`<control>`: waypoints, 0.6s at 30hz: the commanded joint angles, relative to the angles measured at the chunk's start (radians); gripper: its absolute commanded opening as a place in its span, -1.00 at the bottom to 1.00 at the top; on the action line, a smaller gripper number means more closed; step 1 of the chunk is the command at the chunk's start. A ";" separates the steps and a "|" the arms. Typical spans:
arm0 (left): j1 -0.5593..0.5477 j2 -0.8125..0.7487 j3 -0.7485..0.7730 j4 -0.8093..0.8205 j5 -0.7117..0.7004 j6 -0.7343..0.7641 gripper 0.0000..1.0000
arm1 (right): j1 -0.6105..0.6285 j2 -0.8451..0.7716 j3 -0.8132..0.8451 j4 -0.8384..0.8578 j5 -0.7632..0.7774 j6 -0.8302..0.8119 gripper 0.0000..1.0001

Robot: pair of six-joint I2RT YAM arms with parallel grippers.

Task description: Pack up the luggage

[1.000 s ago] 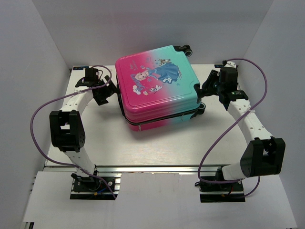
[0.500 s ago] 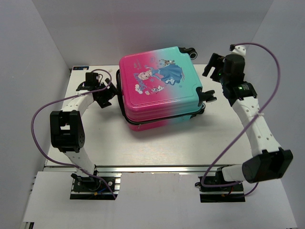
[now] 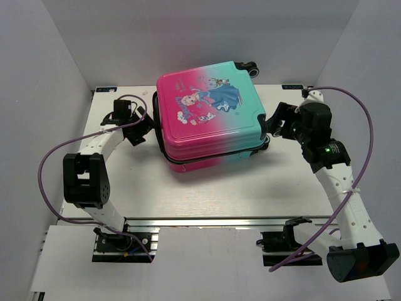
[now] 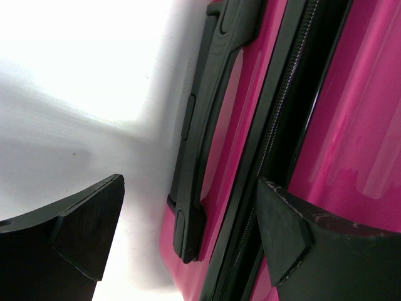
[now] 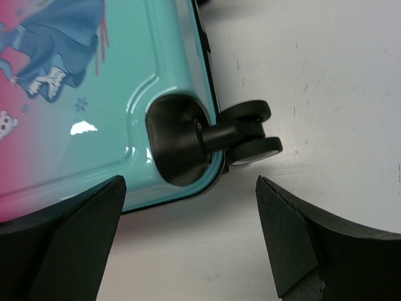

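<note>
Luggage point(image 3: 210, 116) lies flat, lid up, on the table point(image 3: 207, 188), between both grippers. The left gripper point(image 3: 141, 125), jaws spread wide, faces its side handle point(image 4: 200, 125). The right gripper point(image 3: 279, 122), also spread, faces a wheel point(image 5: 250, 135). The shell point(image 5: 94, 125) looks stiff, glossy and probably slippery, so the handle seems the safest hold.
</note>
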 commanded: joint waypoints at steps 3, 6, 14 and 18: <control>0.028 -0.115 -0.080 -0.144 -0.197 0.019 0.90 | 0.000 -0.019 -0.018 -0.032 0.017 0.015 0.79; 0.046 -0.169 -0.086 -0.144 -0.217 0.016 0.96 | 0.000 -0.026 -0.029 -0.015 0.006 0.014 0.79; 0.046 -0.129 -0.074 0.006 -0.056 0.134 0.96 | 0.000 -0.005 -0.039 -0.030 -0.033 -0.002 0.79; 0.025 -0.085 -0.066 0.027 -0.016 0.171 0.96 | 0.000 -0.009 -0.049 -0.049 -0.011 -0.005 0.79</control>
